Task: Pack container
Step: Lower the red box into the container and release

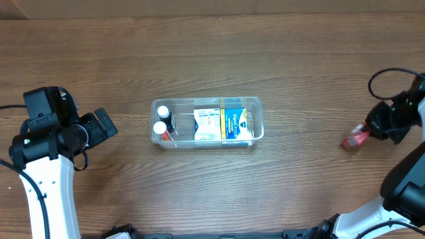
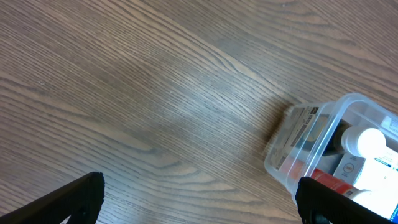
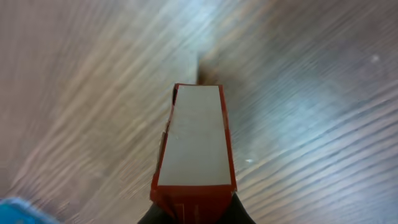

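Observation:
The clear plastic container (image 1: pixel 256 110) sits mid-table and holds two white-capped bottles (image 1: pixel 161 126), a white box (image 1: pixel 206 124) and a blue and white box (image 1: pixel 237 124). Its corner also shows in the left wrist view (image 2: pixel 323 124). My left gripper (image 1: pixel 106 125) is open and empty, left of the container; in its wrist view (image 2: pixel 199 202) one finger overlaps the container's corner. My right gripper (image 1: pixel 375 127) at the far right is shut on a small red box (image 1: pixel 356 138), seen close in the right wrist view (image 3: pixel 196 140) just above the table.
Bare wooden tabletop (image 1: pixel 265 53) surrounds the container. A black cable (image 1: pixel 378 79) loops above the right arm. A blue patch shows at the bottom left corner of the right wrist view (image 3: pixel 18 211).

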`<state>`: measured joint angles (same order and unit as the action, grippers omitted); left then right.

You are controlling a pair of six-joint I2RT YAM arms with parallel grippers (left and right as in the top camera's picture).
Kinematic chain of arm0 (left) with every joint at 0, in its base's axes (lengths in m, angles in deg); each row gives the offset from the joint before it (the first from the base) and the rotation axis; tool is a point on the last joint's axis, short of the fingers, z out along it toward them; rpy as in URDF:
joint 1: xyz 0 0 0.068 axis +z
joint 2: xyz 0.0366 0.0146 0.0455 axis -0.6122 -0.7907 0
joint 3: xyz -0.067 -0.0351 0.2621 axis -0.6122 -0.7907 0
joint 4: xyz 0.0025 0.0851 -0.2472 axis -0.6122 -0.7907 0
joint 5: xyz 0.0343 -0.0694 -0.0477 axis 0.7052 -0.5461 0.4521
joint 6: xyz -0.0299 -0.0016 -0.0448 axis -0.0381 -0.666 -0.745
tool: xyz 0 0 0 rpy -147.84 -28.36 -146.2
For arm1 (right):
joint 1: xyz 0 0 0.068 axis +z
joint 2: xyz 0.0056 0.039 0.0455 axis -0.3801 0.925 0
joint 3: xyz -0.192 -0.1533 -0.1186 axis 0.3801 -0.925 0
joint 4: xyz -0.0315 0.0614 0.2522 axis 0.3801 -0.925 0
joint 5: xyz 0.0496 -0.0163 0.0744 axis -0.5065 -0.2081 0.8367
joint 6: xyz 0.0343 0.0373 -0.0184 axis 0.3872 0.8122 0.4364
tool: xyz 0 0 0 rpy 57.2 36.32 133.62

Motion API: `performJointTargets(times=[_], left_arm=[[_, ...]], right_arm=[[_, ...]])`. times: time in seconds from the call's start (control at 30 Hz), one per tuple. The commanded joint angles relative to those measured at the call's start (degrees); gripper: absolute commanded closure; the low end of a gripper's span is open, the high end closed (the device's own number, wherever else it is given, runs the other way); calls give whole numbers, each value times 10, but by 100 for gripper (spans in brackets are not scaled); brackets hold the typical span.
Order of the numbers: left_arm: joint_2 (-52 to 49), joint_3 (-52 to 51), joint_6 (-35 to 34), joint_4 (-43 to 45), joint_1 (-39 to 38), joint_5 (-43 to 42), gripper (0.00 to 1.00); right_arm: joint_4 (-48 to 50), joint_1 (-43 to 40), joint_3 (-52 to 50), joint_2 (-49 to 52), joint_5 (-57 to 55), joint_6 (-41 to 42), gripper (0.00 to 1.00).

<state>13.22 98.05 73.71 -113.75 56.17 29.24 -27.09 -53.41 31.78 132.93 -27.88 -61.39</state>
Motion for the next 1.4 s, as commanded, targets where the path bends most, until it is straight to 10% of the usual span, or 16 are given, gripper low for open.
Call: performJointTargets(times=[0.0,0.6,1.37], left_arm=[[-1,1,13,2,2,-4,0],[-1,1,13,1,2,-4,0],[-1,1,13,0,2,-4,0]], right_arm=[[-31,61,60,-54,14,-6,92],[3,526,84,-188,130,-15,93],[79,482,60,-51,372,-88,96]])
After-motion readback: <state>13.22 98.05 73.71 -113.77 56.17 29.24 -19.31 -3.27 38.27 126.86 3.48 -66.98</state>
